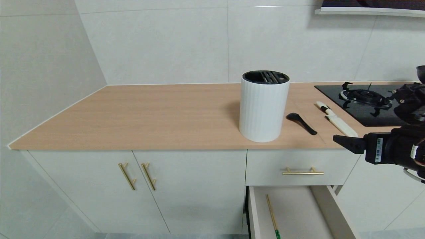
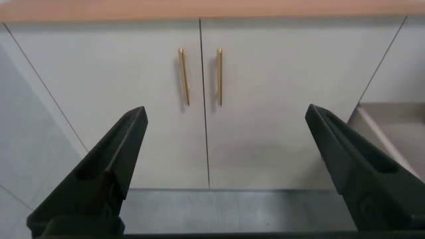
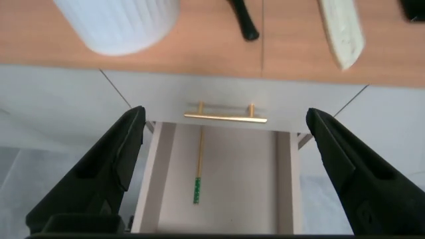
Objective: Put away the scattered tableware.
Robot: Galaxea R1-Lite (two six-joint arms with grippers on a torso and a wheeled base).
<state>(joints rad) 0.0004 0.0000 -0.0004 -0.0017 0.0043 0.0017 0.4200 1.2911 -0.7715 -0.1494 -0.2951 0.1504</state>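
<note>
A black spoon (image 1: 301,123) and a white-handled knife (image 1: 336,119) lie on the wooden countertop (image 1: 149,116), to the right of a white ribbed utensil holder (image 1: 264,109) with a black slotted top. A pair of chopsticks (image 1: 272,215) lies in the open lower drawer (image 1: 318,212). My right gripper (image 1: 345,142) hangs off the counter's front edge, right of the knife, above that drawer. Its wrist view shows it open (image 3: 226,116) and holding nothing, over the chopsticks (image 3: 198,166), with the holder (image 3: 119,23), spoon handle (image 3: 242,20) and knife (image 3: 342,30) beyond. My left gripper (image 2: 226,116) is open, low, facing the cabinet doors.
A gas stove (image 1: 363,99) is set into the counter at the right. A shut drawer with a gold handle (image 1: 302,172) sits above the open one. Two cabinet doors with gold handles (image 1: 137,176) are to the left. Tiled walls bound the counter at the back and left.
</note>
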